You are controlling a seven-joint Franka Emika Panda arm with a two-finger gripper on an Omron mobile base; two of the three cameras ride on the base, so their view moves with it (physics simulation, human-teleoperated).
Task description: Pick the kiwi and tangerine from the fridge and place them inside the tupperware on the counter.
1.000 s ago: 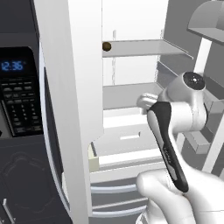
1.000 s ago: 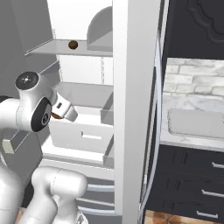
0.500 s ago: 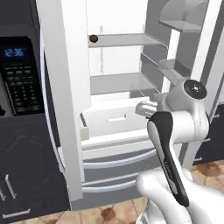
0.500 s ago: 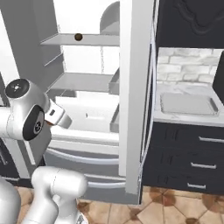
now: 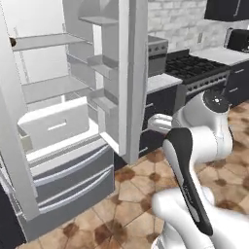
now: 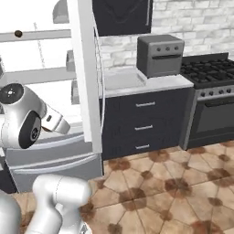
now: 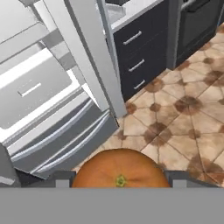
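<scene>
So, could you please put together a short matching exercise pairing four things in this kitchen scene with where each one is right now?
Things:
1. tangerine
2. kiwi
3. tupperware
4. toaster oven

Places:
A. on an upper fridge shelf
B. between the gripper fingers
C. on the counter, next to the stove
D. on the counter, just past the open fridge door

Pairs: 1-B, 2-A, 3-D, 4-C
</scene>
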